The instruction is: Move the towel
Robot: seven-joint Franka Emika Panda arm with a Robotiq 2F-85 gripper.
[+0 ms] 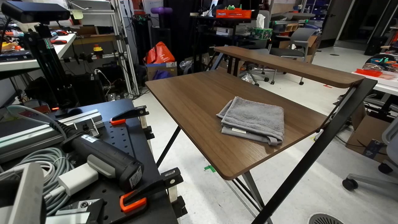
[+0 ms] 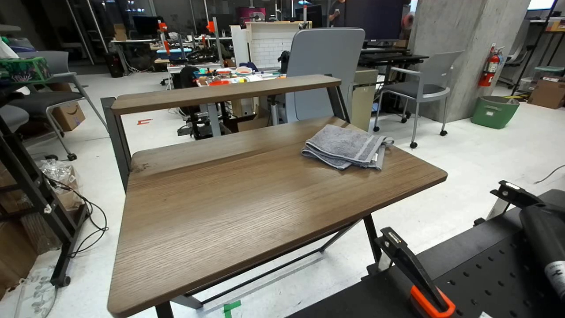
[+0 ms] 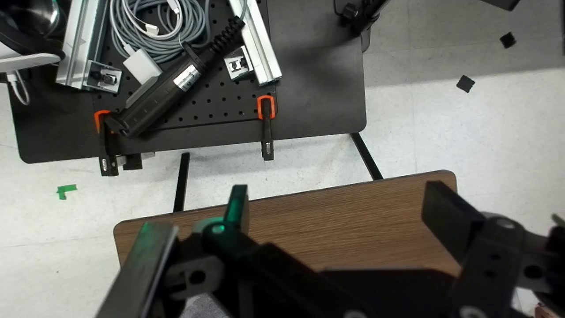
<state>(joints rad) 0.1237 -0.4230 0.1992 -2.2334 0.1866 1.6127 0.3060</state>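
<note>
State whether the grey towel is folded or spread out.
Folded: in both exterior views, the grey towel lies in a compact stack, layered edges showing, on the wood-grain tabletop.

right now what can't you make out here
Folded grey cloth towel, wrist view: mostly hidden by the black two-fingered hand and bottom edge.
Any print on its white rectangular tag, in an exterior view: too small.
Black cylindrical device, in an exterior view: cut off by right edge.

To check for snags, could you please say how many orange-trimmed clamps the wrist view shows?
2: one clamp beside the corded black cylindrical device, another clamp farther right near a metal rail. Others may be hidden.
</note>
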